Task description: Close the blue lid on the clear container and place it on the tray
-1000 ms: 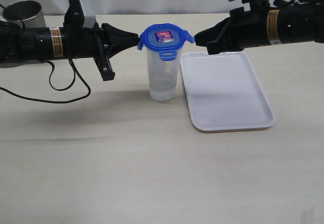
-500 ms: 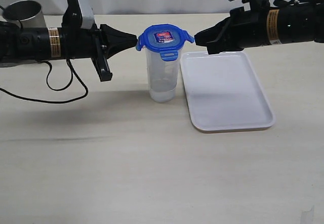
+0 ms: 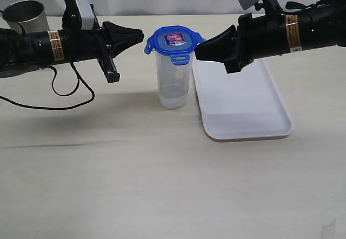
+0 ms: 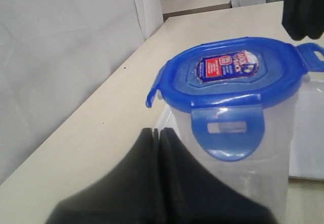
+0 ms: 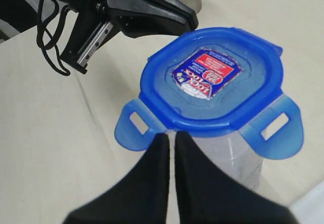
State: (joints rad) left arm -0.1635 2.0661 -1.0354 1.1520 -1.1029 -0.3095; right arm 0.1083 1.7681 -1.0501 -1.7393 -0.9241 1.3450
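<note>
Now left gripper [image 3: 139, 32], jaws together, has backed off lid [image 3: 174, 41]; right gripper [image 3: 198, 53], also closed, has advanced to tab [image 5: 132, 126] ahead. Likely latching tabs; tray [image 3: 246, 109] step remains.

round bright-blue plastic lid [image 5: 212, 82] sits on clear plastic container [image 5: 230, 152], sticker up; right gripper [image 5: 171, 137] jaws together, tips just beside lid rim
</note>
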